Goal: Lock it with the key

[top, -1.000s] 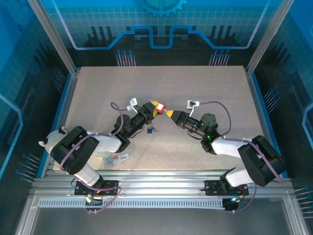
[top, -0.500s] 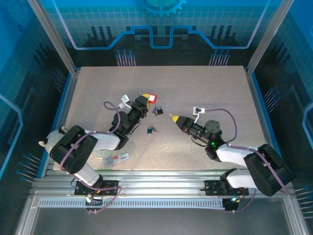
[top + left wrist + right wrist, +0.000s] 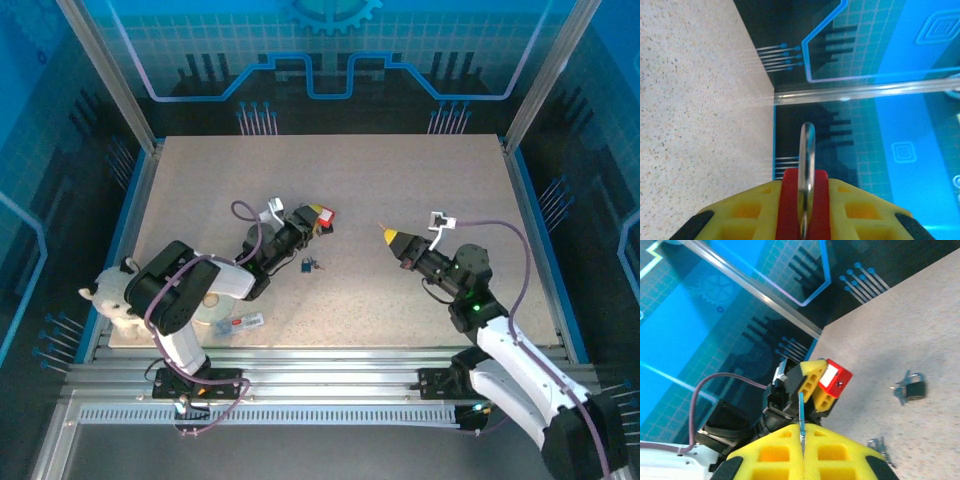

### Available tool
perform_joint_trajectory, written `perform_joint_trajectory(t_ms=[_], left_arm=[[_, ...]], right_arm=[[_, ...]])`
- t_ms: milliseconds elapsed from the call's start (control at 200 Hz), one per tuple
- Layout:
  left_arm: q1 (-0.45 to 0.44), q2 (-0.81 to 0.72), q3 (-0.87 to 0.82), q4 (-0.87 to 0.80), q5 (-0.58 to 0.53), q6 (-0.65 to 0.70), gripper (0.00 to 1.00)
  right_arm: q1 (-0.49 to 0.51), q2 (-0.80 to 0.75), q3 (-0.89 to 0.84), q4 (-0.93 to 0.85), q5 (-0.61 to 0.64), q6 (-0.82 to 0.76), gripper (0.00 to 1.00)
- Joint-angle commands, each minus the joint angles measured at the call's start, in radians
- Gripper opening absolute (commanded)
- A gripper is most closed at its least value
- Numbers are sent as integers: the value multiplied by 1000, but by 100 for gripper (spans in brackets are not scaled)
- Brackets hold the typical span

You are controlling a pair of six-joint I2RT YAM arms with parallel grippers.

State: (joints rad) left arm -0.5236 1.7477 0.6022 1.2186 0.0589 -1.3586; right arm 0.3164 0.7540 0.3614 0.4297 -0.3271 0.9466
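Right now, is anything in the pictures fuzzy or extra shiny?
Left wrist view: the red padlock and its shackle are very near the lens and look soft; the frame bar glares white. Right wrist view: the yellow fingers look sharp up close, the table looks blurred. Top view: even light, faint shadows.

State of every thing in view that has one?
Left claw: shut on red lock.
Red lock: held, no key in it.
Right claw: shut on key.
Key: held, apart from red lock.
Black lock: lying on table.
Spare keys: lying on table.
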Motion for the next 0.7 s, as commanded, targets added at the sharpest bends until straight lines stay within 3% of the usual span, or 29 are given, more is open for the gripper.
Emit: perform_joint_trajectory(t_ms=[0,290,445,695], left_arm=[[-23,-6,85,-114,107,112,0],[-88,21,290,-588,205,329,0],[-147,62,469,-931,193,495,0],[-184,258,709,-1165,246,557,0]], right_arm=[[-79,-55,30,-208,-72,-70,0],[-273,-151,27,-359,-213,-101,0],[-308,-198,28,-419,-216,-136,0],[-332,-217,18,-431,-233,-137,0]])
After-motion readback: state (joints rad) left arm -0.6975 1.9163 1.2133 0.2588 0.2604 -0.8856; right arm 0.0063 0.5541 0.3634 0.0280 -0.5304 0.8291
